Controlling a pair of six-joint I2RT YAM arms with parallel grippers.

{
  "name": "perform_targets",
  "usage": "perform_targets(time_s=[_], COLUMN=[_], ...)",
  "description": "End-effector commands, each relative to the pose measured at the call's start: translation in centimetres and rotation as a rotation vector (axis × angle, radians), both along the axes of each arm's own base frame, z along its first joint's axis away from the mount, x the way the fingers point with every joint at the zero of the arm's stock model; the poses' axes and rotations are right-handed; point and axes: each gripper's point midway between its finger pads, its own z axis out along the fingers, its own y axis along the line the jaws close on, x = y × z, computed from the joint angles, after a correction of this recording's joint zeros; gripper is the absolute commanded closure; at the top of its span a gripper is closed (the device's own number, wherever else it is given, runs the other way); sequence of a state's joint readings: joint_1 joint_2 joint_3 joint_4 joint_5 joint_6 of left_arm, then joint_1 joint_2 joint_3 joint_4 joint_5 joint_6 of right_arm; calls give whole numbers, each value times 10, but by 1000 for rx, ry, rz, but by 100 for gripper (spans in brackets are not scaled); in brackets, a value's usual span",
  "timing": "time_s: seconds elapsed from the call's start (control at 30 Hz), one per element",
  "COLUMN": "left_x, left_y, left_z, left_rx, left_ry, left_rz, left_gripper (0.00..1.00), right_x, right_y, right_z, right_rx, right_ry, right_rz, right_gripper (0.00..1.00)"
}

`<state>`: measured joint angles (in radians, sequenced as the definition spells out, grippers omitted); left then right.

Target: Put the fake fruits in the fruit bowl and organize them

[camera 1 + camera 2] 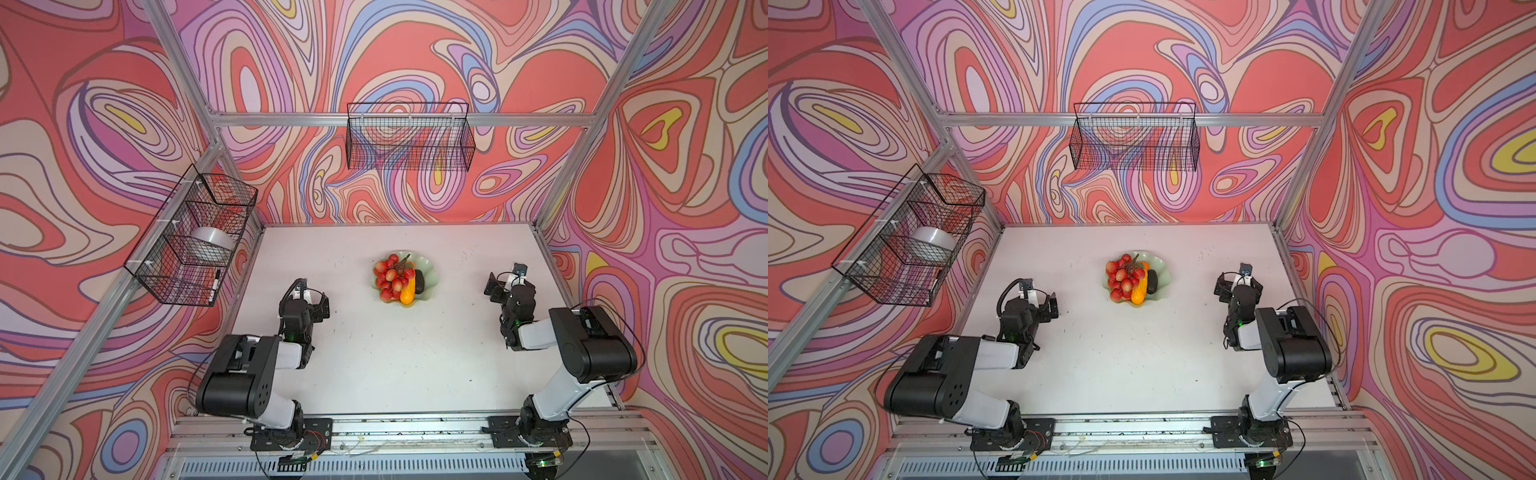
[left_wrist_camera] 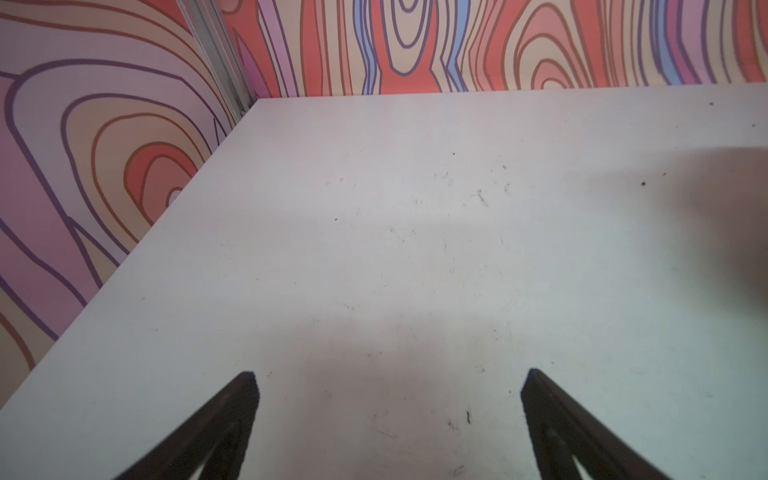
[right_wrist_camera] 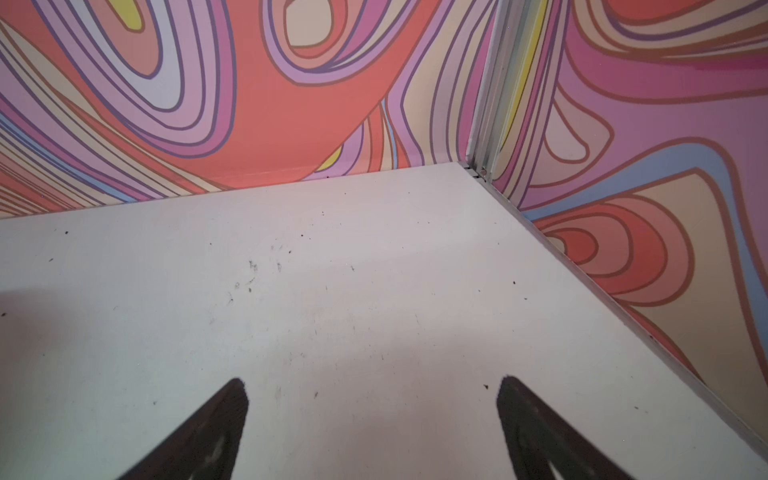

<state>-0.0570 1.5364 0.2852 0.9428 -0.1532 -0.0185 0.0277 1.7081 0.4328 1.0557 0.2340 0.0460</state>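
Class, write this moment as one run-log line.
left hand: open, empty | right hand: open, empty | fake fruits: piled in fruit bowl

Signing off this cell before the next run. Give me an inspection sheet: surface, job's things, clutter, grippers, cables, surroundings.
Surface: white table, scuffed and speckled.
Job's things: fruit bowl mid-table holds red berry cluster, yellow-orange elongated fruit, dark avocado; no fruit outside it.
Clutter: nothing seen.
Grippers: left gripper and right gripper open, empty, apart from the bowl.
Cables: black cable loops at the left wrist, clear of the bowl.
Surroundings: side wire basket holds silvery-white bowl and marker; back wire basket, nothing seen inside.
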Motion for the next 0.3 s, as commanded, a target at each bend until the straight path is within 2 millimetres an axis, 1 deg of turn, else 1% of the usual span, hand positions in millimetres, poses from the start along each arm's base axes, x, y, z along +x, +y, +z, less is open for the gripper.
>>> perform_targets(time_s=[0.0,0.1,0.17,0.2,0.27], left_x=[11,14,15,17,18], left_y=[4,14,15,18,19], left_z=[28,26,22,22,23], left_rx=[6,17,8,13,13], left_ry=[-79,-102,-50,-54,-59], left_rz=[19,73,89,106,109], left_gripper=[0,0,0,0,0], right_x=[0,2,2,2,1], right_y=[-1,0,0,0,7], right_z=[-7,-9,-9,-9,-7], right_rx=[2,1,1,0,-4], right_ry=[33,48,47,45,30], right_rz=[-8,-3,-2,0,46], right_gripper=[2,2,2,2,2])
